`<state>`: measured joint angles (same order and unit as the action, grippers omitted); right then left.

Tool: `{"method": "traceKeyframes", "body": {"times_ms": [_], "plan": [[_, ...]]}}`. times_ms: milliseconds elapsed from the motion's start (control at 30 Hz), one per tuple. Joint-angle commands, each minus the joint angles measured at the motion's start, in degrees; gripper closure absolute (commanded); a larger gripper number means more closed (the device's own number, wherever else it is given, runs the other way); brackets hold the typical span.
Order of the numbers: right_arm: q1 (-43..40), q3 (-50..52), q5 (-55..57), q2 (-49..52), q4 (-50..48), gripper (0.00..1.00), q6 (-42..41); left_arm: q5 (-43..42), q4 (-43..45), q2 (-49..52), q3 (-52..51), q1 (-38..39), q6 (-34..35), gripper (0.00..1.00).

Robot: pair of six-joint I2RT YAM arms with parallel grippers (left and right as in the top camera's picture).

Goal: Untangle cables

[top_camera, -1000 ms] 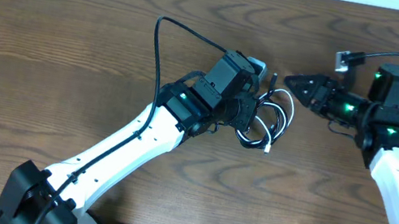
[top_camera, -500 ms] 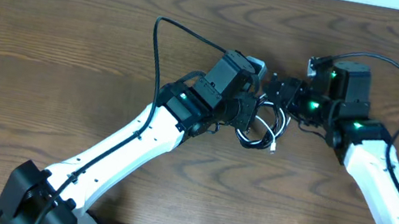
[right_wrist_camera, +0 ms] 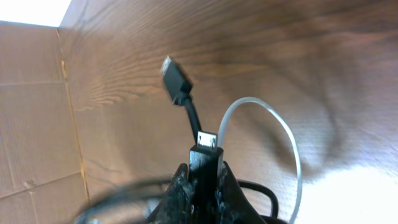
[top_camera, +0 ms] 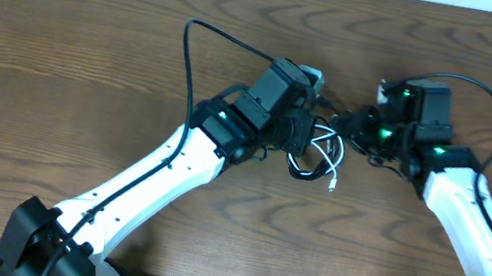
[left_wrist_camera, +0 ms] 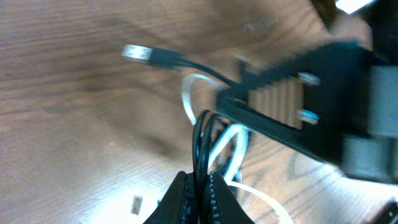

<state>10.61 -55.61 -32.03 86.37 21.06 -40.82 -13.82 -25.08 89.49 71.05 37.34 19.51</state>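
Two cables hang tangled above the middle of the brown wood-grain tabletop [top_camera: 89,49]: one thin black cable [left_wrist_camera: 200,143] and one thin white cable [right_wrist_camera: 286,132], their loops crossing between two white robot arms. The left end effector [left_wrist_camera: 198,179] is clenched on the thin black cable's loops. The right end effector [right_wrist_camera: 204,171] is clenched on a black plug with a silver tip [right_wrist_camera: 205,149]. A second black plug [right_wrist_camera: 176,78] stands free just beyond it.
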Motion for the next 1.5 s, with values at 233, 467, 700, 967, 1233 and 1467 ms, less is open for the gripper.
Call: {"method": "traceKeyframes", "body": {"times_ms": [233, 467, 700, 967, 1233, 1467], "plan": [[-0.55, -0.9, 1.92, -9.75, 15.45, 0.99, 6.8, 1.46, 4.48, 0.13, 0.33, -9.14, 2.23, 0.92], [0.24, -0.87, 8.92, -9.77, 23.3, 0.99, 10.45, 1.46, 4.44, 0.13, 0.33, -13.03, 2.19, 0.93], [0.2, -0.9, 17.18, -9.77, 27.02, 0.99, 14.01, -2.73, 4.2, 0.13, 0.33, -15.41, 1.31, 0.93], [0.2, -0.9, -0.17, -9.75, 8.02, 0.43, 18.25, -18.75, 3.8, 0.13, 0.33, -15.26, -1.88, 0.93], [1.01, -0.9, -0.98, -8.5, -0.55, 0.39, 7.08, -28.15, 1.79, 0.13, 0.33, -15.04, -4.61, 0.93], [-1.18, -0.87, 7.21, -7.45, 6.56, 0.37, 6.14, -19.61, -4.92, 1.62, 0.31, -14.71, -7.41, 0.92]]}}
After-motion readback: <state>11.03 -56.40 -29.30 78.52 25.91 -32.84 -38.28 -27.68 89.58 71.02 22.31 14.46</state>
